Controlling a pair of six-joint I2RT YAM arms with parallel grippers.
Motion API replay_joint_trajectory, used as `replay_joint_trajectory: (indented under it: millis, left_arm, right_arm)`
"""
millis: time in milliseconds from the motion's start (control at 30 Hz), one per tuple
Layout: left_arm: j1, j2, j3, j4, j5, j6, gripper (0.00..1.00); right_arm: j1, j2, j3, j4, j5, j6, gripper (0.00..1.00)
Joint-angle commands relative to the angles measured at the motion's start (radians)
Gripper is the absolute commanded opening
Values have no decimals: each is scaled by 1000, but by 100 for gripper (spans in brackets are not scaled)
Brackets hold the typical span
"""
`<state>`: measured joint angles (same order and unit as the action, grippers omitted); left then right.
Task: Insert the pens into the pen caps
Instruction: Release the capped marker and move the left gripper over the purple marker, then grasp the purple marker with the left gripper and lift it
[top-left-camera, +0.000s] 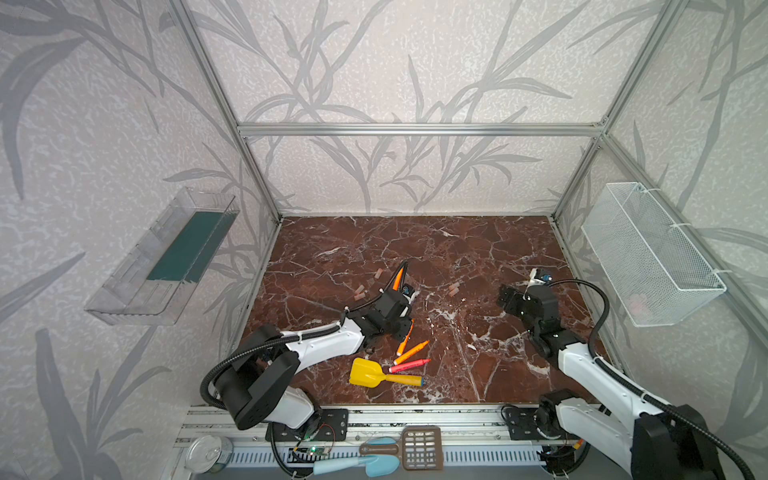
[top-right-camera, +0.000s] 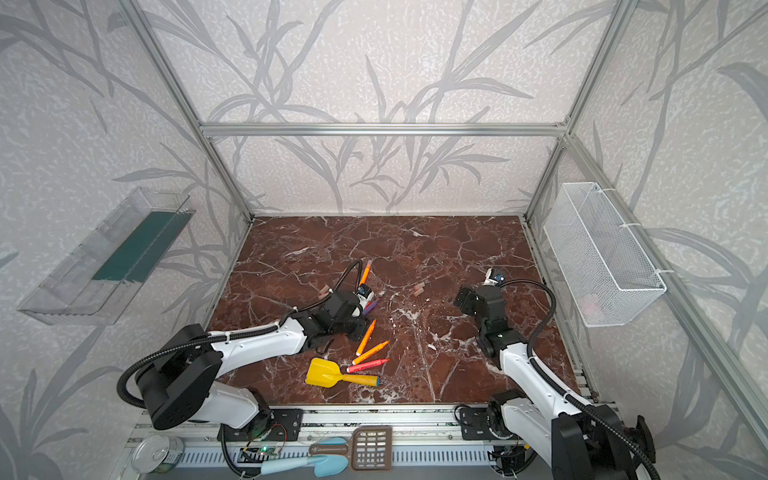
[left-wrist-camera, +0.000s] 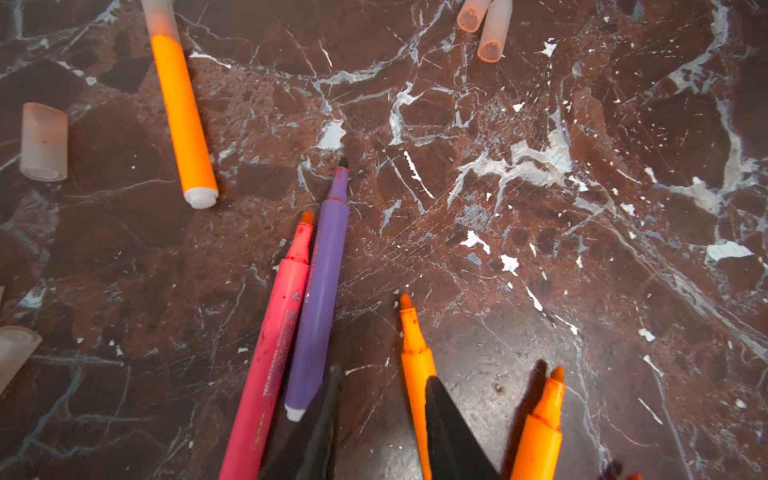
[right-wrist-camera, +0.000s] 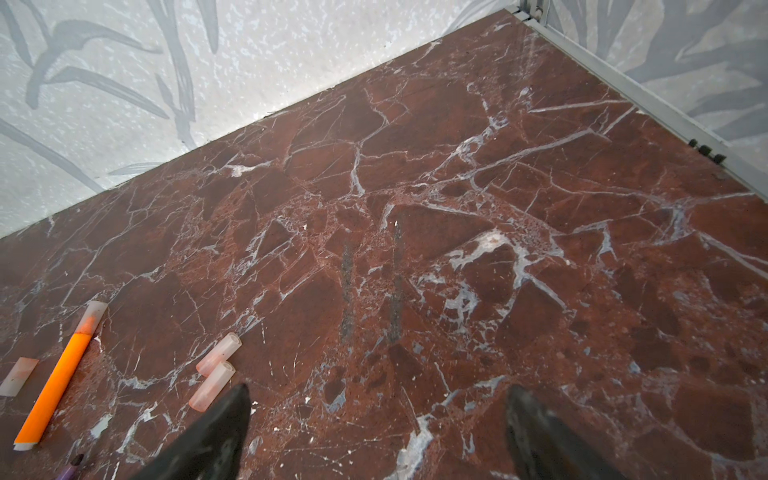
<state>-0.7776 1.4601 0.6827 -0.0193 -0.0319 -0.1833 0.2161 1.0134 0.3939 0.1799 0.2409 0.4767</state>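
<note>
Left gripper (left-wrist-camera: 384, 374) part-open, empty, over uncapped pens (left-wrist-camera: 322, 299) left of centre. Right gripper (right-wrist-camera: 378, 440) wide open, empty. Loose pen caps (left-wrist-camera: 484, 29) lie left and right. Straddle one barrel only, clear of neighbours.

Slim orange marker pen (left-wrist-camera: 183, 120) lying flat, pale translucent tube cap (left-wrist-camera: 160, 16) on its tip, purple pen (left-wrist-camera: 320, 299) and pink-red pen (left-wrist-camera: 270, 357) touching side by side, uncapped, two more orange pens (left-wrist-camera: 415, 361) bare-tipped alongside, loose caps (left-wrist-camera: 43, 141) scattered near.
</note>
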Motion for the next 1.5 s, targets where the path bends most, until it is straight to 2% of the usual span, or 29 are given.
replay_joint_trajectory:
  millis: [0, 133, 233, 700, 1033, 1167, 1300, 1467]
  left_arm:
    - [3, 6, -8, 48, -61, -33, 37]
    - [2, 63, 33, 20, -136, -51, 36]
    - [3, 102, 75, -19, -153, -46, 37]
    - [3, 165, 115, -35, -165, -27, 39]
    - [2, 246, 145, -46, -149, -44, 35]
    - [2, 256, 147, -45, -145, -48, 30]
    - [2, 255, 143, -41, -142, -51, 14]
    - [4, 257, 160, -47, -123, -49, 9]
  right_arm:
    - [-1, 15, 6, 27, -5, -13, 93]
    - [-2, 32, 16, 27, -2, -13, 93]
    - [-1, 36, 17, 27, -3, -15, 93]
    - [0, 35, 17, 27, -12, -16, 93]
    - [0, 30, 13, 28, -14, -15, 93]
    - [0, 30, 13, 29, -13, -14, 93]
    - [0, 30, 13, 28, -12, -14, 93]
    - [0, 31, 15, 24, -7, -13, 93]
